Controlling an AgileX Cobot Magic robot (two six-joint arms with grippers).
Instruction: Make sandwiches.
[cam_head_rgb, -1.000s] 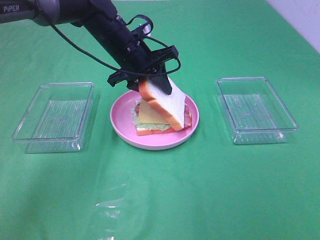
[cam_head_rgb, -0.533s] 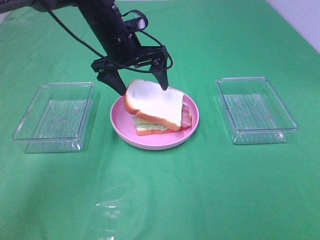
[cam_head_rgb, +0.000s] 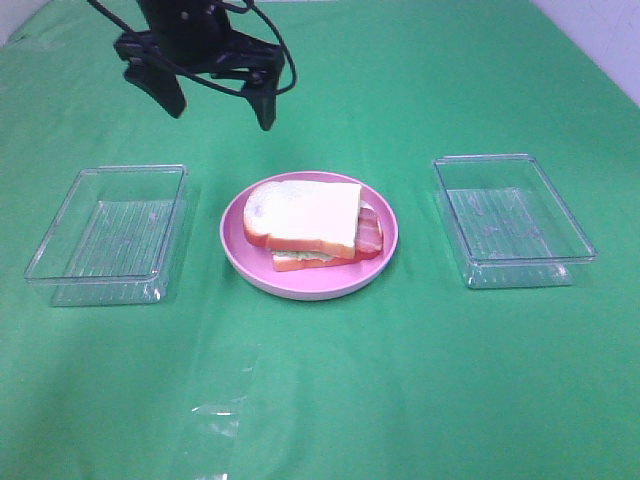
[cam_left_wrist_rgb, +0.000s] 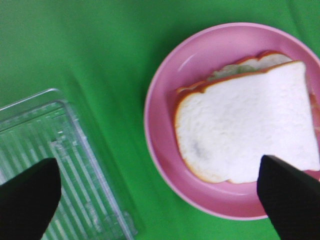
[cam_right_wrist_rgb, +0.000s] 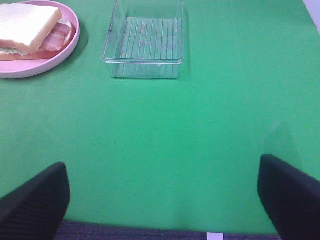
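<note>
Hovering above and behind the pink plate (cam_head_rgb: 240, 255), my left jaws (cam_head_rgb: 221, 103) stand spread wide and grasp nothing. On that plate lies the sandwich (cam_head_rgb: 305, 222), its top bread slice flat, bacon showing at one side. A clear tray (cam_head_rgb: 110, 233) sits either side of the plate on the green surface (cam_head_rgb: 400, 400). My right jaws (cam_right_wrist_rgb: 165, 200) stand released too

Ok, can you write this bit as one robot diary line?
left end effector: open, empty, above table | sandwich: stacked on pink plate | trays: empty
</note>
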